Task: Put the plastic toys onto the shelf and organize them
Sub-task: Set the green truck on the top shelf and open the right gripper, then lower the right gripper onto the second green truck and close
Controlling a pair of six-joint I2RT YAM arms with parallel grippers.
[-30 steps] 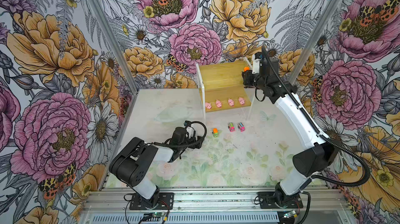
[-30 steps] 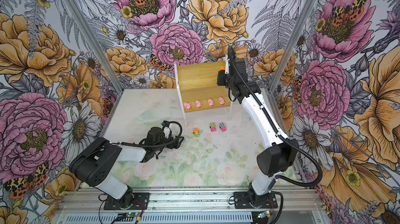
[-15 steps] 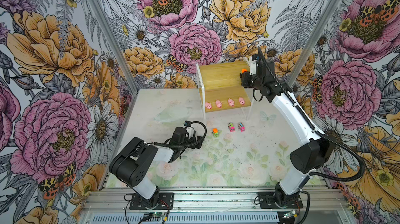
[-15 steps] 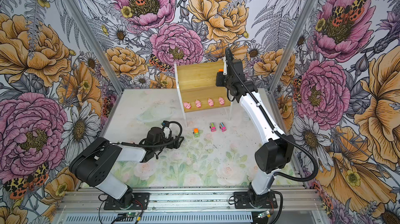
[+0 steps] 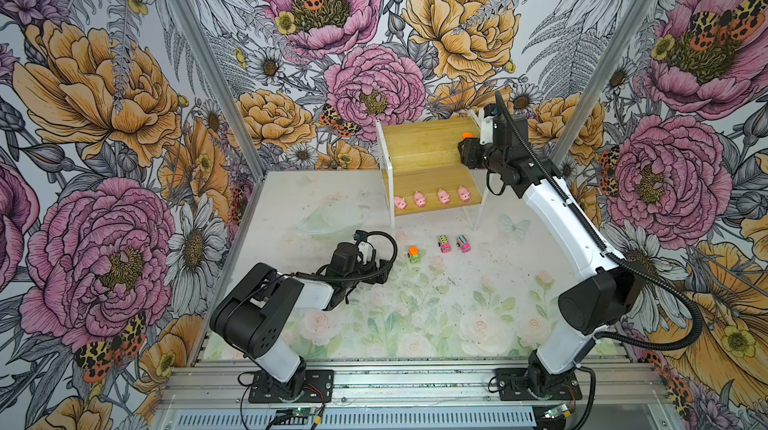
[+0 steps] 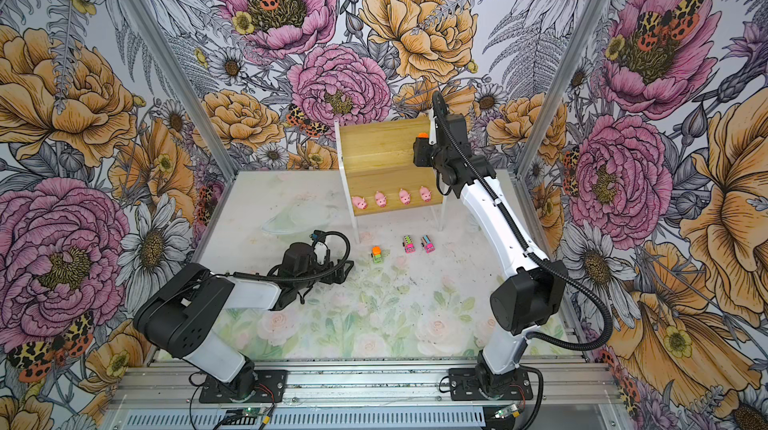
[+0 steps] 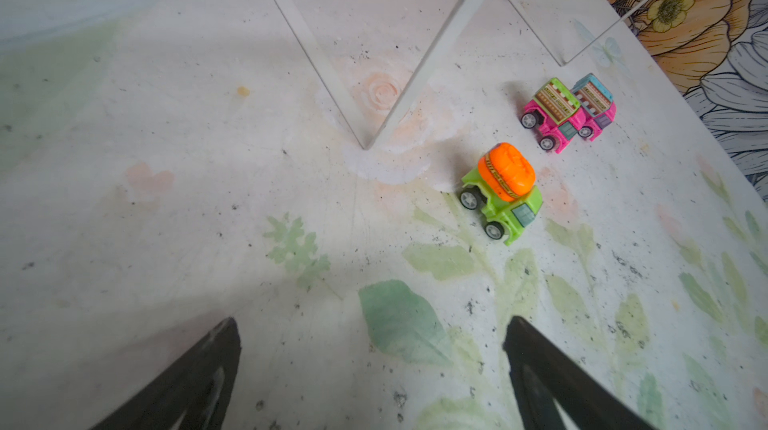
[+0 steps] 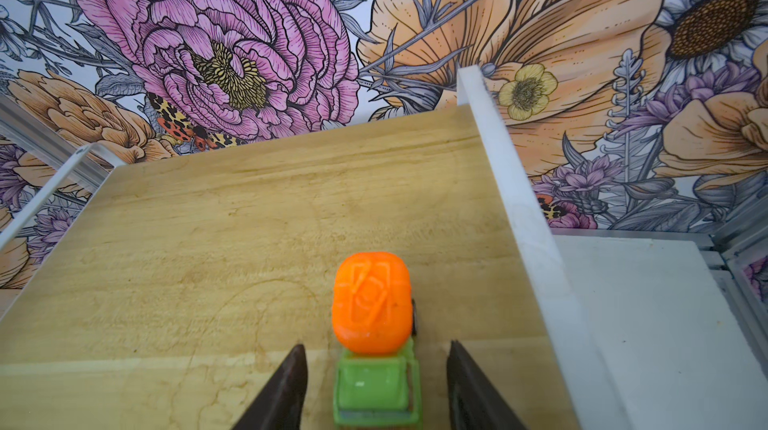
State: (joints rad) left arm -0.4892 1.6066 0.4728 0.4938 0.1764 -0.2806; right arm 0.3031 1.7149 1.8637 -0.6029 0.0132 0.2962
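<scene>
beside the white shelf frame [image 8: 519, 199], right pincer [image 8: 376, 345] apart astride green truck [image 8: 376, 390].

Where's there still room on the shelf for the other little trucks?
The top board is bare from its left white frame across to the green truck at the right end. The lower board is crowded in front with four pigs; only a strip behind them is free.

Right of centre, the shelf [image 5: 419, 145] holds four pink pigs [image 5: 444, 196] on its lower board; below it on the table [image 5: 457, 307], an orange-topped green truck [image 5: 414, 254] stands left of two pink trucks [image 5: 444, 244].
</scene>
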